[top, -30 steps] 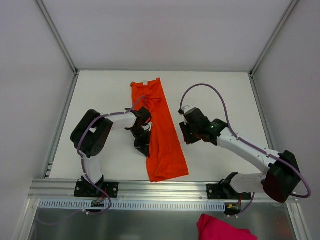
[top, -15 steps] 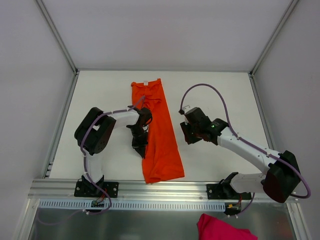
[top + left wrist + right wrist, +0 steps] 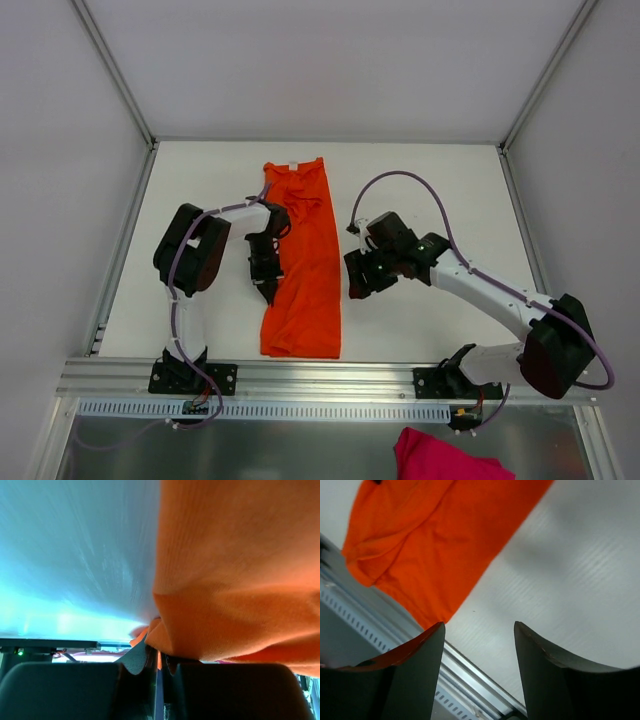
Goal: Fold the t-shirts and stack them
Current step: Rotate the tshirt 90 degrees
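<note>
An orange t-shirt [image 3: 305,270] lies on the white table as a long narrow strip, its small white neck label [image 3: 291,165] at the far end. My left gripper [image 3: 268,290] sits at the strip's left edge, shut on a fold of the fabric. In the left wrist view the cloth [image 3: 235,570] bunches into the closed jaws of my left gripper [image 3: 159,655]. My right gripper [image 3: 357,280] hovers just right of the strip, open. In the right wrist view my right gripper [image 3: 479,626] holds nothing, with the shirt's hem [image 3: 430,545] ahead and to its left.
A metal rail [image 3: 330,375] runs along the table's near edge, seen close in the right wrist view as a rail [image 3: 470,675]. A pink cloth [image 3: 445,458] lies below it at the bottom right. Grey walls enclose the table on three sides.
The left gripper has dragged the shirt's near end leftward, straightening the strip. The right gripper has moved left toward the shirt and its jaws have widened.
</note>
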Motion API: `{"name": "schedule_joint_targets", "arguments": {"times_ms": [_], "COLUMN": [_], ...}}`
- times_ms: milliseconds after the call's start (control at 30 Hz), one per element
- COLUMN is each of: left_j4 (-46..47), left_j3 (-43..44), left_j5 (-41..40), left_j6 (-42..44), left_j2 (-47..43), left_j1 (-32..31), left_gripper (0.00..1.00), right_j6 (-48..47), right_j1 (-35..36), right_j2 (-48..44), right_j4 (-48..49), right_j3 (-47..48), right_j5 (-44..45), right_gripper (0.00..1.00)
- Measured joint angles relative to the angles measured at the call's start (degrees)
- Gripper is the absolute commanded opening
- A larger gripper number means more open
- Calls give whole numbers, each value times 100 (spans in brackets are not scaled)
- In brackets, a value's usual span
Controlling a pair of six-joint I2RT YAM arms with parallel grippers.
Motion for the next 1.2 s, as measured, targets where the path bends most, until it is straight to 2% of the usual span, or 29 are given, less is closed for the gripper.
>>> {"name": "schedule_joint_targets", "arguments": {"times_ms": [167,300,533,733,1000,1100,1133,1200], "left_j4": [-129,-37,358,632,949,1198,1298,1471], "left_j3": [243,319,354,385,282,17,-125,-466], "left_j5": [4,140,614,776,680,570,505,304], "left_j6": [9,22,-2,-122,-378,-411,-413,-437], "left_j2": [177,203,203,190,13,-238,-389,-774], "left_j1": [-2,-2,0,0,0,-7,-4,-2], "left_gripper": [0,0,0,0,0,15,33,49], "right_j6": [98,109,286,380,658,892,960,1097], "right_j1": [256,595,1447,1941,2184,2293,2356,2509], "right_j2": [522,1410,2761,3045,3045,3018,2990,2911], "right_j4": [197,494,881,964,1141,1147,1145,1108], "right_j3": [483,1119,1215,1220,1255,1305,1305,1305], "right_j5": [-778,-1314,-1718,-1864,-1711,-1403,-1283,-1045], "right_gripper": [61,61,57,57,57,56,56,56]}}
